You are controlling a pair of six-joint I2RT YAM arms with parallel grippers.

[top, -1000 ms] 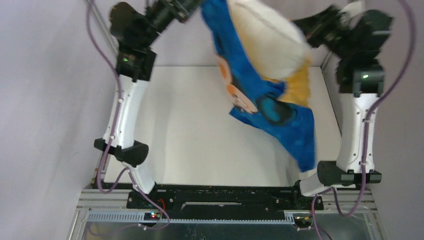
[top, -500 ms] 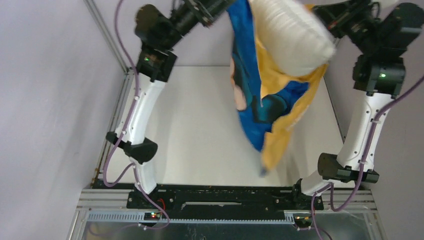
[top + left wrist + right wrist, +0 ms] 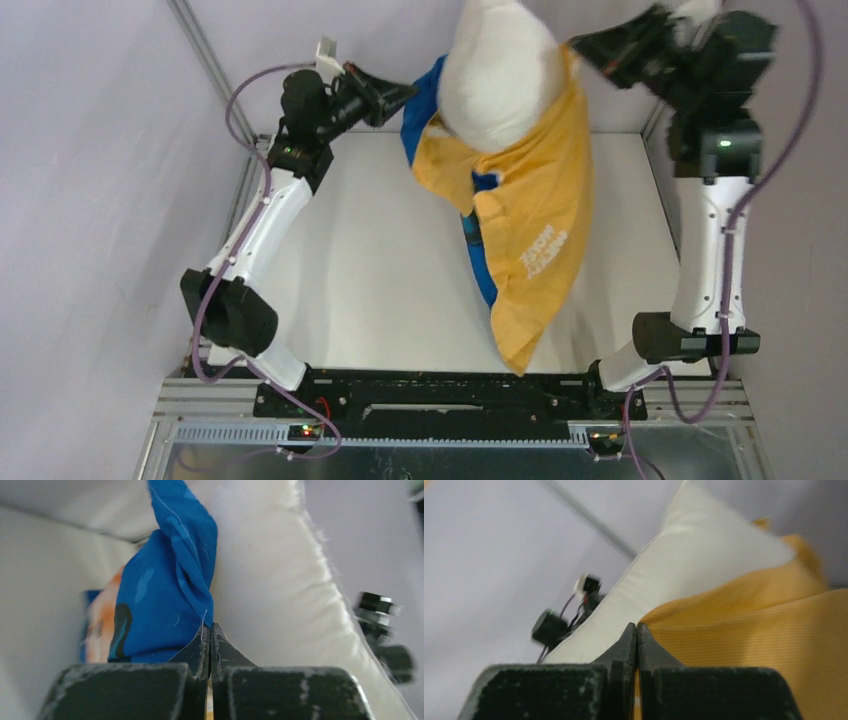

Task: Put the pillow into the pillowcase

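The white pillow [image 3: 497, 70] sticks out of the top of the pillowcase [image 3: 535, 230], which hangs high over the table, orange-yellow face with white lettering toward the camera, blue face behind. My left gripper [image 3: 405, 93] is shut on the pillowcase's blue edge at the left; in the left wrist view the blue cloth [image 3: 165, 595] runs into the closed left gripper [image 3: 210, 630] with the pillow [image 3: 280, 590] beside it. My right gripper [image 3: 580, 45] is shut on the orange edge at the right; the right wrist view shows the right gripper [image 3: 637, 629], orange cloth [image 3: 749, 630] and pillow [image 3: 684, 565].
The white table [image 3: 360, 270] lies below the hanging cloth. Grey walls and a metal frame post [image 3: 215, 70] close in the left and back. The black base rail [image 3: 450, 395] runs along the near edge.
The pillowcase has swung and turned, its orange lettered face now toward the camera. The left arm has dropped and moved toward the near edge; the pillow sits more upright between the grippers.
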